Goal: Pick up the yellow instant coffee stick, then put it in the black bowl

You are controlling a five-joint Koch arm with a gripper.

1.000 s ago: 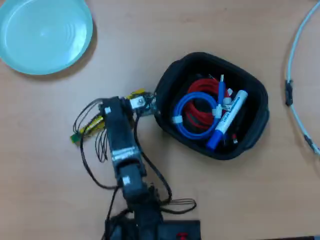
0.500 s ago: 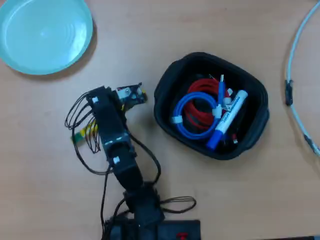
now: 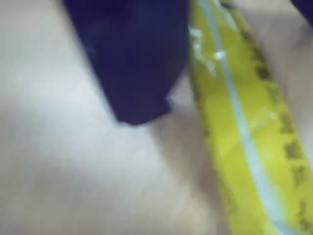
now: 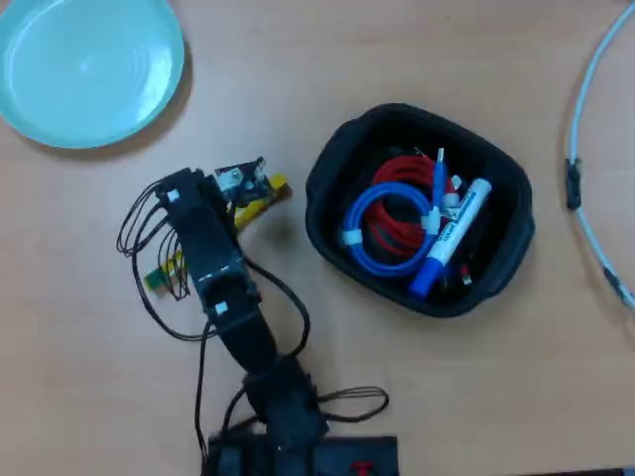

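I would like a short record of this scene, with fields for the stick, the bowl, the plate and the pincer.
stick: yellow instant coffee stick lies on the table, partly under the arm, outside the bowl
bowl: black bowl holds red and blue cables and a marker pen
plate: light-blue plate, top left in overhead view, nothing in it
pincer: pincer over the stick's yellow end; open

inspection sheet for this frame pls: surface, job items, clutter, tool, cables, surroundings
Surface: tan wooden table.
Job's things: yellow coffee stick on the table, partly hidden under the arm; black bowl to its right in the overhead view.
Clutter: blue cable coil, red cable and marker pen in the bowl; light-blue plate.
Tool: over the stick; open.
Cables: arm wiring; white cable.
Surroundings: nothing seen.
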